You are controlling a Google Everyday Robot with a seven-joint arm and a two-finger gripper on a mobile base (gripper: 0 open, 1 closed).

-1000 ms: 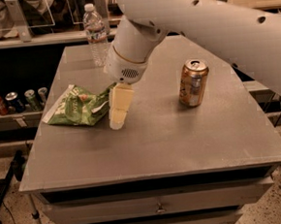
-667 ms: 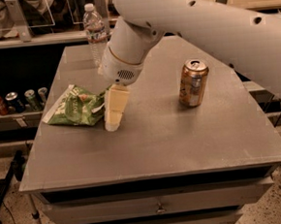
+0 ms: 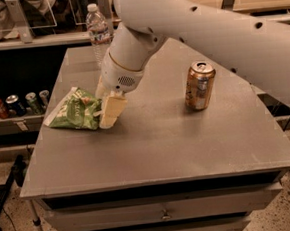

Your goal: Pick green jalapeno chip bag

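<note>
Jaws' spread: at least partly open; exactly how far, cannot tell. Gripper [image 3: 109, 106] low at right edge of green jalapeno chip bag [image 3: 74, 112]. Likely light, crinkly, slippery foil; best pinch crumpled right edge.

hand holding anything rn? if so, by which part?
Cannot tell. The hand sits low at the right edge of the green jalapeno chip bag, which lies on the table; whether it grips that edge isn't visible.
</note>
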